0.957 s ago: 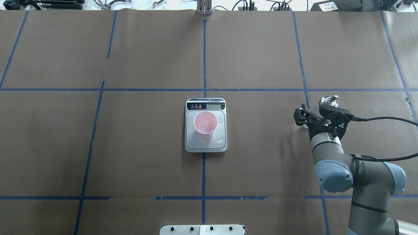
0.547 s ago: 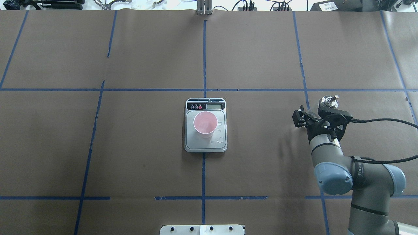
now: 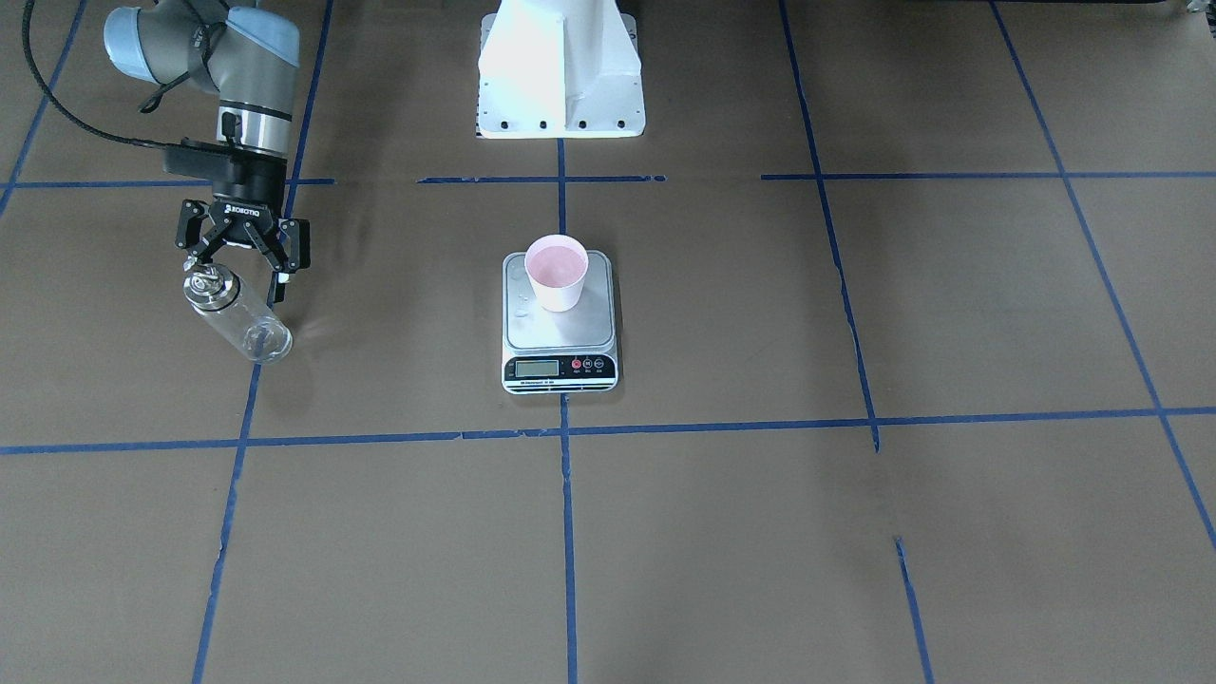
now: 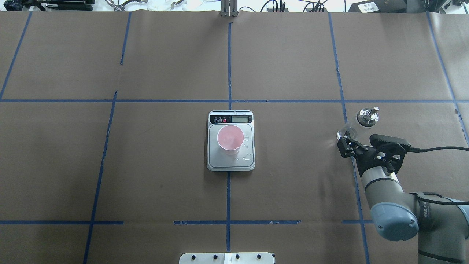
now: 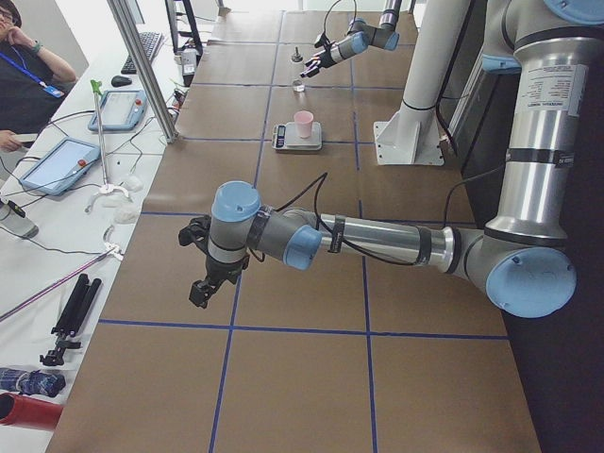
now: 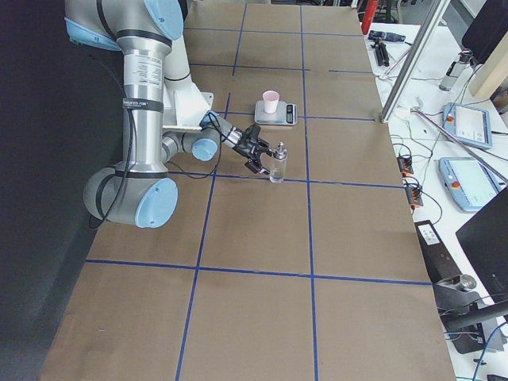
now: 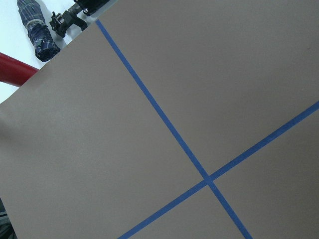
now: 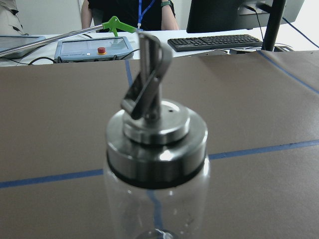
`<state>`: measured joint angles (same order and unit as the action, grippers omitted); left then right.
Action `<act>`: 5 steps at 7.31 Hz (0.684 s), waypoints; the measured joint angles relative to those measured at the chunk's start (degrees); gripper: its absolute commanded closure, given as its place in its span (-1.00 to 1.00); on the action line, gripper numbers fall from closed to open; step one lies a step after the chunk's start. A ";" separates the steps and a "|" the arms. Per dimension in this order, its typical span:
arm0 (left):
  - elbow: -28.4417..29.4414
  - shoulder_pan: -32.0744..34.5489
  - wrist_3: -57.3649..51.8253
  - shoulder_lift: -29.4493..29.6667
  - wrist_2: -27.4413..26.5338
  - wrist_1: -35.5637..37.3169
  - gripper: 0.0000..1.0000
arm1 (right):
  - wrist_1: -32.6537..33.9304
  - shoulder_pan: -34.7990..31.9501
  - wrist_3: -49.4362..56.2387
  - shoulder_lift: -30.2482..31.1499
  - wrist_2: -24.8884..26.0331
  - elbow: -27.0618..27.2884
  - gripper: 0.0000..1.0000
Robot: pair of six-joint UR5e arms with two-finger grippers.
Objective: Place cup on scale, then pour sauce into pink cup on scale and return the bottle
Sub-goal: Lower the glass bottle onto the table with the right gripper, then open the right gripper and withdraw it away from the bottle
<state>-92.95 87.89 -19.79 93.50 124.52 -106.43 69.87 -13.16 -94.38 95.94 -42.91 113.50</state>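
The bottle (image 4: 357,123) stands on the desk (image 4: 146,165) just ahead of the right jaws, which are spread apart and empty (left jaws: also empty, but whether open, cannot tell). The cup (image 4: 230,138) sits on the scale (image 4: 231,163). A careless sideways swing could clip the tall bottle and topple it.

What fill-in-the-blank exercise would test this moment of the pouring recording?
1. The small pale pink tapered cup stands ____ the flat steel kitchen scale.
2. The clear glass bottle with a metal pour cap stands ____ on its base, apart from the scale.
3. The right gripper is ____ and holds nothing.
4. The bottle stands on the robot's ____ side of the scale.

Missing words: on; upright; open; right.
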 measured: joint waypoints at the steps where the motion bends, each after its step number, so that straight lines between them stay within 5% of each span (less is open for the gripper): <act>1: -0.10 0.00 -0.04 -0.03 -0.02 0.00 -1.00 | 0.02 1.15 -0.53 1.33 0.63 1.29 -1.00; 5: -0.39 0.00 -0.07 -0.71 0.02 0.00 -1.00 | 6.49 5.15 -1.70 7.63 3.91 12.25 -1.00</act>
<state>-93.34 87.89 -19.86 92.79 124.54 -106.44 76.36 -8.01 -96.08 103.56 -39.00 125.75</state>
